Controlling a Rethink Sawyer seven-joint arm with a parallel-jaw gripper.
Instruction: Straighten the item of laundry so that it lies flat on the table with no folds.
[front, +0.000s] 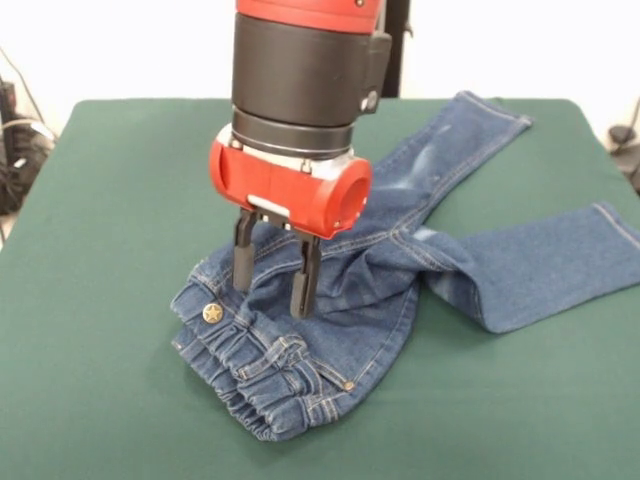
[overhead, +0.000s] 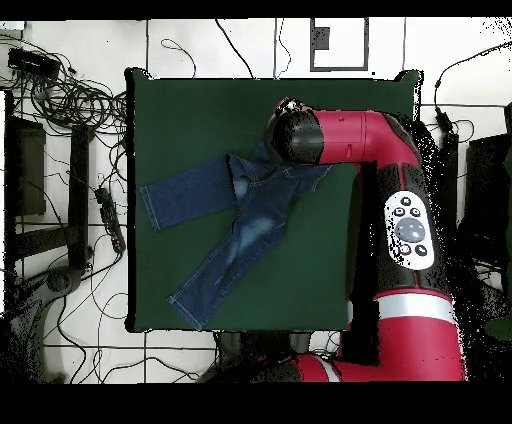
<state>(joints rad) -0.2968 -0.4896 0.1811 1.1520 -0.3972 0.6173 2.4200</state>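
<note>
At the centre of the front view, the gripper (front: 277, 281) stands with its jaws parted and empty, tips hovering above the jeans (front: 400, 270) near the bunched waistband, while both legs lie splayed across the green table (front: 100, 350), one still creased at the crotch.

No legible text, brand, number or label found in either view. Only sign noted: star embossed on brass button (front: 212, 313) at jeans (front: 400, 250) waistband, front view. Round symbols seen on arm's white control panel (overhead: 410, 229), overhead view; too small to be read. Dark tag at top of overhead view unreadable.
</note>
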